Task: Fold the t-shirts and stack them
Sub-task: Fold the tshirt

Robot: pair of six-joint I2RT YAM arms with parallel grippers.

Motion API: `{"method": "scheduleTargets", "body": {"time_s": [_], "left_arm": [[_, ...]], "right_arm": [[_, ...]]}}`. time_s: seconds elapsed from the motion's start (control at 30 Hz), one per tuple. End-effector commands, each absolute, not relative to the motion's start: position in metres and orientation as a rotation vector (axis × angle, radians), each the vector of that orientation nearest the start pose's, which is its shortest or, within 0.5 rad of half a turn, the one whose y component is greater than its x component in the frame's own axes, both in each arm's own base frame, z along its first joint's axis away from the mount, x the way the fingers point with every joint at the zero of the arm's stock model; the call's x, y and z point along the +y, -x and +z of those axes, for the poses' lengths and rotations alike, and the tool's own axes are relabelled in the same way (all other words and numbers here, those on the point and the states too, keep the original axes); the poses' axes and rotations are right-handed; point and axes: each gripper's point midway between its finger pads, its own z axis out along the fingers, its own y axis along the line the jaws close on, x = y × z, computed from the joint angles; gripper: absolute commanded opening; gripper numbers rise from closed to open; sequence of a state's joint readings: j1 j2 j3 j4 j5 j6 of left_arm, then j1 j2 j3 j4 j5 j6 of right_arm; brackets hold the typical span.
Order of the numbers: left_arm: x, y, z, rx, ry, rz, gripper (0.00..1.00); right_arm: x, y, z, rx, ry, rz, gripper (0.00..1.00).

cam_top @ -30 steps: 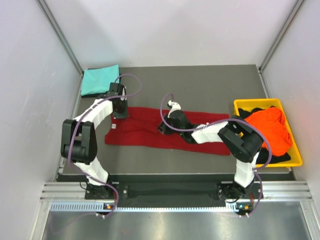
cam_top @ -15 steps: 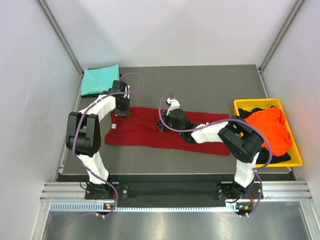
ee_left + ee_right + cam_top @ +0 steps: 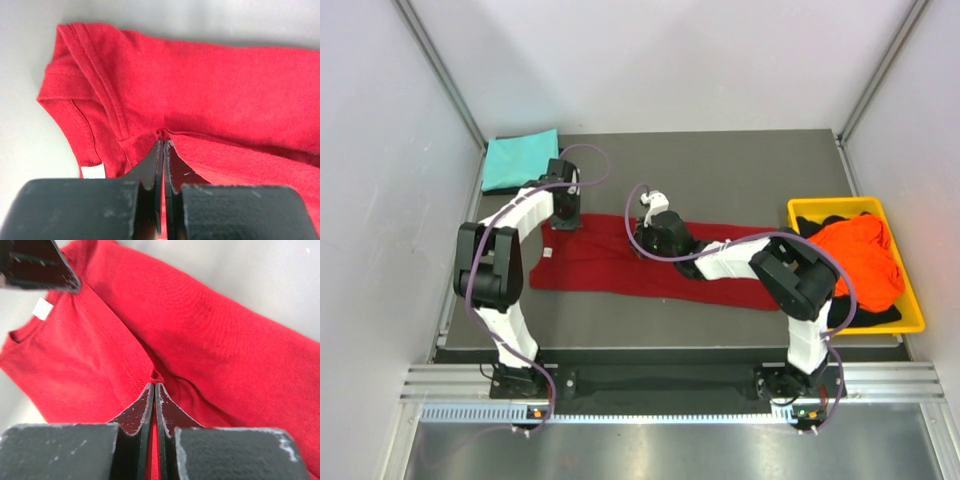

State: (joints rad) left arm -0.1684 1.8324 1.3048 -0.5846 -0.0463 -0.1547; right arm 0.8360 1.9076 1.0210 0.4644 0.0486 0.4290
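Red t-shirt edge farther back than before

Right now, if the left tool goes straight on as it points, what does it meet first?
The dark red t-shirt: the left tool is shut on a pinched ridge of it, so more cloth comes first, probably the table right under it; depth unclear.
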Motion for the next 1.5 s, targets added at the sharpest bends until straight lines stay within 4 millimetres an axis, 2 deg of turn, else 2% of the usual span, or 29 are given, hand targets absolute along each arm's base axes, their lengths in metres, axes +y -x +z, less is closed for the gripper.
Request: {"method": "scheduleTargets", "body": {"time_s": [0.0, 0.13, 0.27, 0.37, 0.47, 0.57, 0.83, 1.03, 1.17, 1.27, 1.33, 1.47], "left_arm": [[-0.064, -0.423, 0.074, 2.597, 0.012, 0.005, 0.0], [-0.058, -0.431, 0.091, 2.553, 0.032, 0.048, 0.0], [-0.061, -0.42, 0.107, 2.539, -0.021, 0.096, 0.0], [-0.069, -0.409, 0.124, 2.492, -0.085, 0.101, 0.0], [-0.078, -0.401, 0.131, 2.466, -0.112, 0.052, 0.0], [-0.078, -0.398, 0.133, 2.454, -0.111, 0.055, 0.0], [-0.075, -0.388, 0.126, 2.489, -0.084, 0.062, 0.0], [-0.076, -0.391, 0.114, 2.519, -0.074, 0.067, 0.0], [-0.08, -0.394, 0.1, 2.55, -0.059, 0.052, 0.0], [-0.074, -0.397, 0.092, 2.575, -0.038, 0.102, 0.0], [-0.072, -0.397, 0.089, 2.593, -0.034, 0.126, 0.0], [-0.077, -0.404, 0.085, 2.603, -0.01, 0.103, 0.0]], "right_arm": [[0.397, -0.35, 0.085, 1.997, 0.397, 0.725, 0.0], [0.397, -0.349, 0.088, 1.985, 0.413, 0.737, 0.0], [0.399, -0.336, 0.101, 1.963, 0.429, 0.812, 0.0], [0.392, -0.328, 0.104, 1.945, 0.415, 0.838, 0.0], [0.393, -0.323, 0.111, 1.914, 0.412, 0.889, 0.0], [0.394, -0.319, 0.115, 1.895, 0.402, 0.919, 0.0], [0.4, -0.32, 0.123, 1.844, 0.405, 0.958, 0.0], [0.394, -0.327, 0.121, 1.836, 0.381, 0.911, 0.0], [0.398, -0.335, 0.116, 1.842, 0.401, 0.885, 0.0], [0.399, -0.344, 0.11, 1.854, 0.405, 0.851, 0.0], [0.396, -0.352, 0.107, 1.859, 0.403, 0.815, 0.0], [0.402, -0.362, 0.104, 1.842, 0.469, 0.769, 0.0]]}}
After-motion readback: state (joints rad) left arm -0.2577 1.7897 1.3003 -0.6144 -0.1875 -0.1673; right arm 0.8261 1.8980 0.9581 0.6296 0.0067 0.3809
